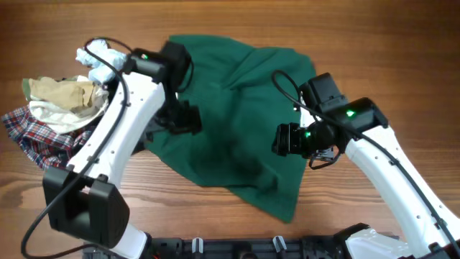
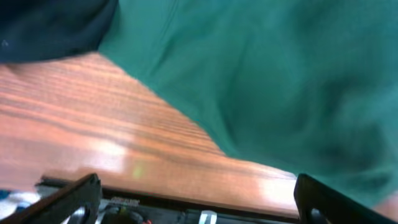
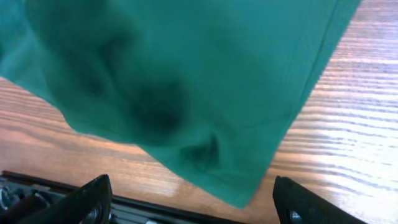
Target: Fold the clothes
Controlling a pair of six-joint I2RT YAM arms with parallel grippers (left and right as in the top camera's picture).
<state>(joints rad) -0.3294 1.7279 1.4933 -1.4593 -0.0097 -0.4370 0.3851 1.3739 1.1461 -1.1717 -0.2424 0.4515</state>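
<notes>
The large dark green garment (image 1: 230, 108) lies spread and rumpled across the middle of the table. It also shows in the left wrist view (image 2: 280, 74) and the right wrist view (image 3: 174, 81), where one corner points at the front edge. My left gripper (image 1: 184, 119) hovers over the garment's left part, open and empty (image 2: 196, 200). My right gripper (image 1: 284, 140) hovers over its right part, open and empty (image 3: 194, 202). A pile at the far left holds a white piece (image 1: 99, 59), a beige piece (image 1: 65, 95) and a red-blue plaid piece (image 1: 32, 133). Dark fabric (image 2: 50, 25) shows beside the green one.
The wooden table (image 1: 402, 65) shows bare boards right of the green garment and in front of it (image 2: 93, 124). A black rail (image 1: 237, 248) with the arm bases runs along the front edge.
</notes>
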